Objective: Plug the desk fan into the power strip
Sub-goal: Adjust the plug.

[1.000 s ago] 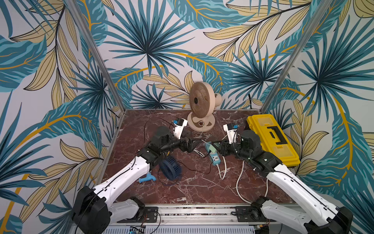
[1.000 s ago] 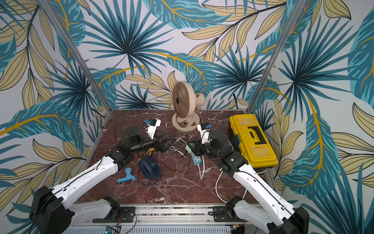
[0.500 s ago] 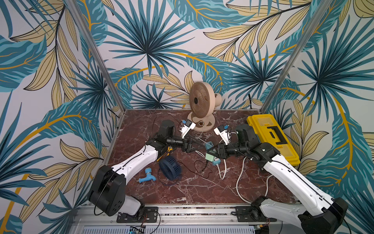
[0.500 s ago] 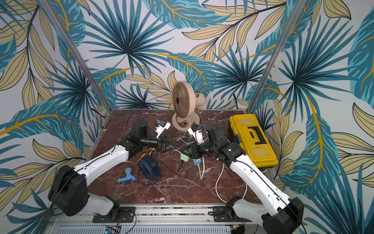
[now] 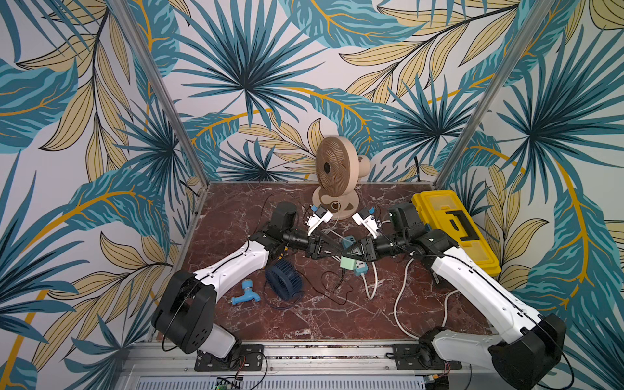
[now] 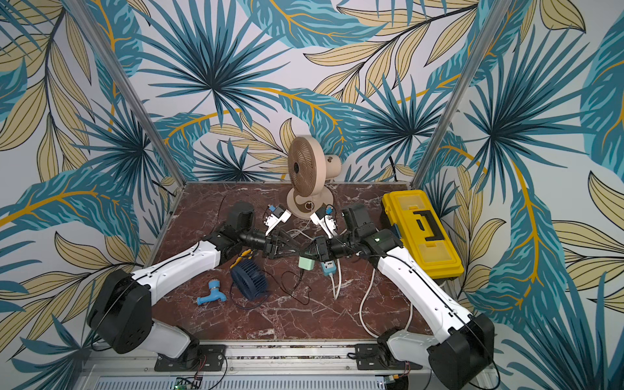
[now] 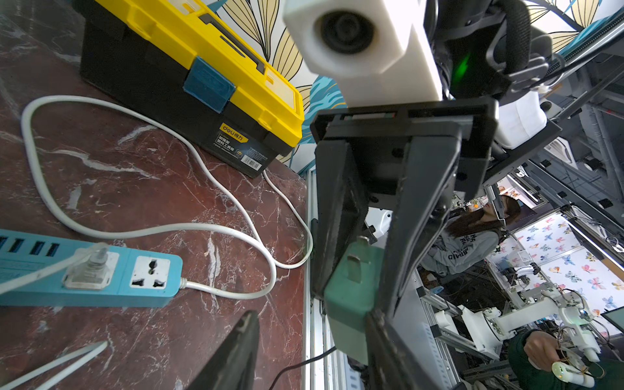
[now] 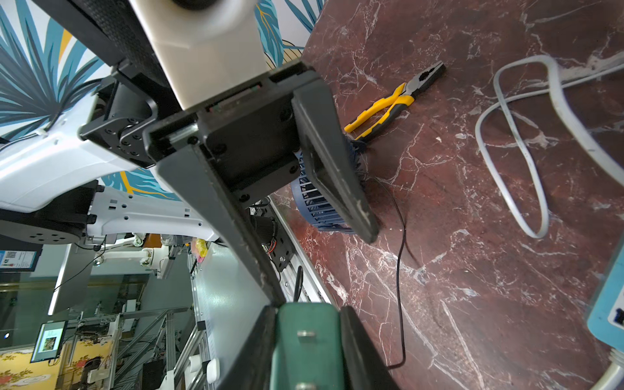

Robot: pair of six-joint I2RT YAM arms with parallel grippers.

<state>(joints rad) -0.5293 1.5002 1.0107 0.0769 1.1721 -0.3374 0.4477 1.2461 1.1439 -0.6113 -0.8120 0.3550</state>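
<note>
My right gripper [image 8: 305,314] is shut on the pale-green plug adapter [image 8: 305,354], held above the table's middle with its metal prongs showing. A thin black cord runs from it towards the small dark-blue desk fan [image 5: 283,282], which lies on its side. My left gripper [image 7: 311,315] is open and faces the right one. One of its fingers touches the adapter [image 7: 351,297]; the other stands apart. The light-blue power strip [image 7: 44,270] lies flat under the grippers with a clear plug in one socket. Both top views show the adapter [image 6: 306,263] beside the strip's end [image 6: 328,267].
A beige standing fan [image 5: 332,169] is at the back wall. A yellow toolbox [image 5: 456,229] lies at the right edge. A blue tap [image 5: 245,293] and yellow-handled pliers [image 8: 395,98] are on the left. The strip's thick white cord [image 7: 141,233] loops across the table's right half.
Both arms have swung inward until their grippers meet over the table's middle. The right gripper carried the adapter slightly leftward. The left jaws have narrowed around it.
</note>
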